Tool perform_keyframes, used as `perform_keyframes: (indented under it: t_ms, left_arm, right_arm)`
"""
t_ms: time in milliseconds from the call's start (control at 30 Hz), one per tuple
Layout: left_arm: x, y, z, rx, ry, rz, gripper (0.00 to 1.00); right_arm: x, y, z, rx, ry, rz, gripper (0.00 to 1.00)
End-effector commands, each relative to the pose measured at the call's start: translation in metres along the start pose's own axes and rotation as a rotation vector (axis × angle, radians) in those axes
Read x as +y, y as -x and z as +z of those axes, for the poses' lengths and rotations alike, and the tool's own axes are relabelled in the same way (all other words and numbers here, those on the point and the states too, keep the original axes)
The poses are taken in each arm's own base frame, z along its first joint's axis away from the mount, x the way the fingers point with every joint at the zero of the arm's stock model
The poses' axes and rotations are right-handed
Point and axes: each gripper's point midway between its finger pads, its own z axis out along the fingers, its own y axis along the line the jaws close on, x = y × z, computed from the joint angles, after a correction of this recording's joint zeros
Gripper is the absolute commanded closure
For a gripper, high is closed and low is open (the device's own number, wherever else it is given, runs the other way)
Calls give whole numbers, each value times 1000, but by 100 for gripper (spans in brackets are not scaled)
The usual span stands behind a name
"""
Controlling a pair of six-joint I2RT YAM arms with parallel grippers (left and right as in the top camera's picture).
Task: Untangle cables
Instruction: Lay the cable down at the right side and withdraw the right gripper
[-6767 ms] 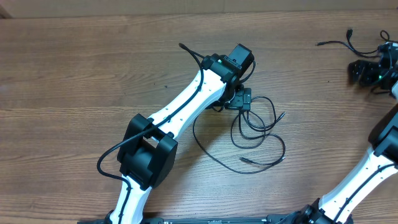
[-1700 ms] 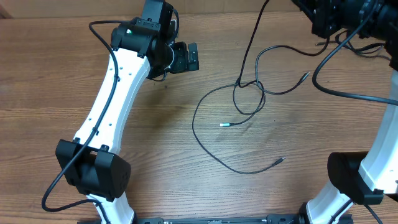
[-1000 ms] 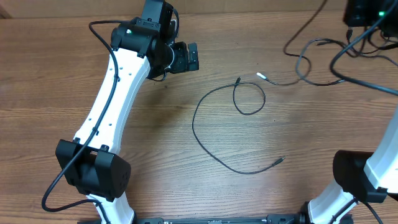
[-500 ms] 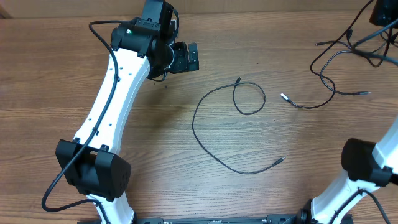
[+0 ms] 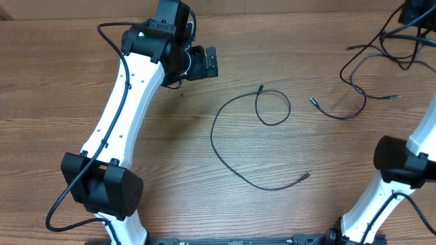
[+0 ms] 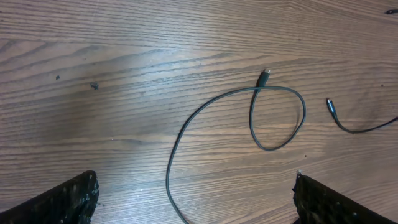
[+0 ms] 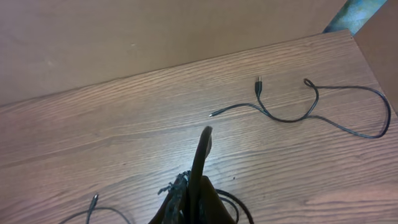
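Where the looped cable (image 5: 275, 124) lies: worktop (image 5: 54, 82) centre, flat, one small loop by its far plug, long tail curving to 5 o'clock.
Left pincer (image 5: 213, 62): spread wide, holding nothing, at 10 o'clock from the loop, apart from it.
Second cable (image 5: 340, 117): 3 o'clock of the loop, clear of it; plug end on the wood, other part rising to 1 o'clock.
Right pincer (image 7: 204, 134): pressed together, pinching the second cable.
Third cable (image 7: 286, 120): far corner at 1 o'clock, lying loose.
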Motion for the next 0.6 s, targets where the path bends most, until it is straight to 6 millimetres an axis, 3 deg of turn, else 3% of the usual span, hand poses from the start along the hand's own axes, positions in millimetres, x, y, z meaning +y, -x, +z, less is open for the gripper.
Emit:
perform_keyframes:
  t_ms: [0,567]
  left_arm:
    - [1,3,0,-8,5,9,0]
    - [2,3,0,-8,5,9,0]
  right_arm:
    - [-24,2,5,-4,-41,41,96]
    - [-139,-19,40,54,-150,221,96]
